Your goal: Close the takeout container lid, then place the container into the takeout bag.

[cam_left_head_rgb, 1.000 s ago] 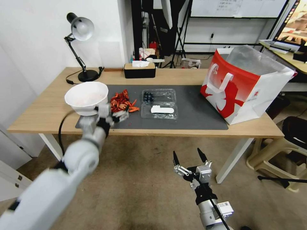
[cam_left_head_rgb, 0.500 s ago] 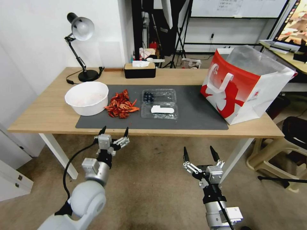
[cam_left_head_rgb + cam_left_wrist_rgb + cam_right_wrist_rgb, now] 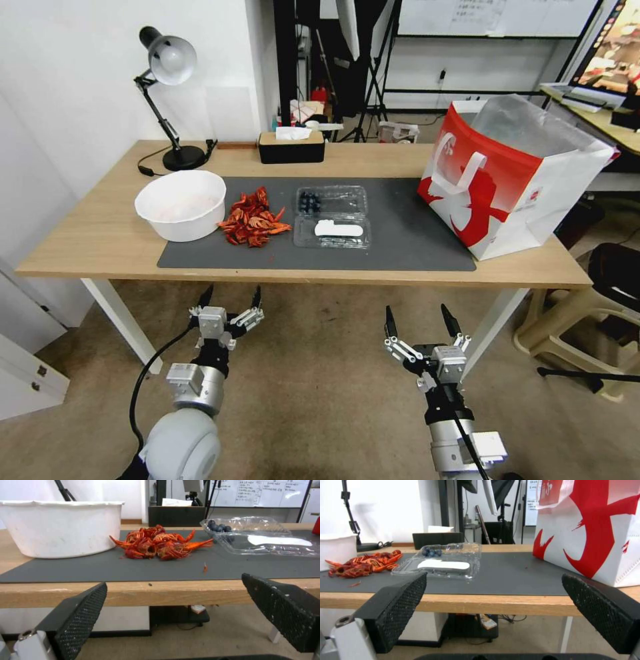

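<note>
Both grippers, left [image 3: 231, 298] and right [image 3: 421, 319], fingers spread, empty, below the surface's [image 3: 100, 233] near edge; takeout container [image 3: 332, 215] open, ready for lid [image 3: 333, 233] closing.

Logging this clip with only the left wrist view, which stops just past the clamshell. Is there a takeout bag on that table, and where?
Observer: Yes. The takeout bag stands upright with its mouth open at the right end of the table, apart from the takeout container.
Operator: Where is the other arm?
Observer: The right gripper is open and empty. It is below the table's front edge, roughly in line with the bag's near corner.
Operator: And my own gripper, seen from the head?
Observer: The left gripper is open too. It is just below the front edge, in front of the crayfish pile.
</note>
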